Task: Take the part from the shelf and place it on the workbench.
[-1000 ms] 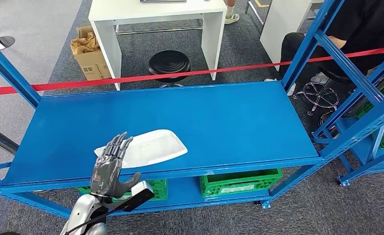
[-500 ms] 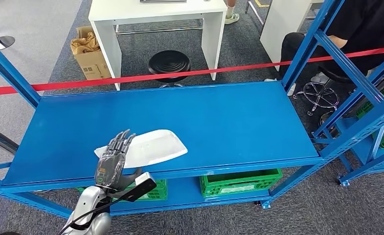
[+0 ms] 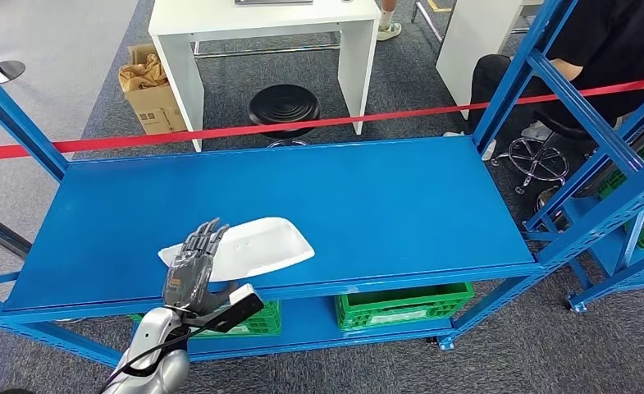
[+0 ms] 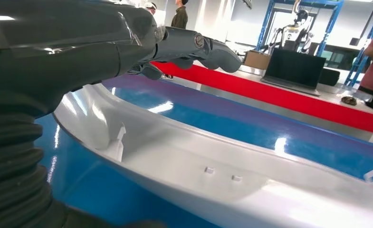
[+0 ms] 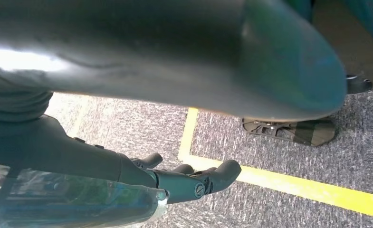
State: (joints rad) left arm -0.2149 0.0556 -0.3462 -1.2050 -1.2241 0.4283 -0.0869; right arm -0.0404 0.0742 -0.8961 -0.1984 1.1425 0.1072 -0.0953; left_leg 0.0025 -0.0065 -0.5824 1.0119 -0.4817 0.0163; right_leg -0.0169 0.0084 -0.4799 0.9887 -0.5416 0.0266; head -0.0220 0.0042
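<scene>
**Left hand over the white part on the blue shelf**

The part (image 3: 244, 246), a shallow white tray-like moulding, lay flat on the blue shelf (image 3: 367, 205), near the shelf's front edge and toward its left end. The left hand (image 3: 194, 264) hung over the part's left end with its fingers (image 4: 194, 45) stretched out above the rim, holding nothing; whether they touched the part could not be told. The right hand (image 5: 194, 183) hung low over grey carpet (image 5: 293, 156) crossed by a yellow line (image 5: 317, 190), fingers loosely extended and gripping nothing.

The shelf top was glossy and caught the ceiling lights. Under the shelf stood green crates (image 3: 400, 305). Behind the shelf a red tape (image 3: 302, 125) ran across the room, and beyond it were a black stool (image 3: 284, 105), a white table (image 3: 261, 20) and a cardboard box (image 3: 148, 90). To the shelf's right rear a person (image 3: 605, 49) in dark clothes sat on a wheeled chair, behind more blue racking (image 3: 581, 115).
</scene>
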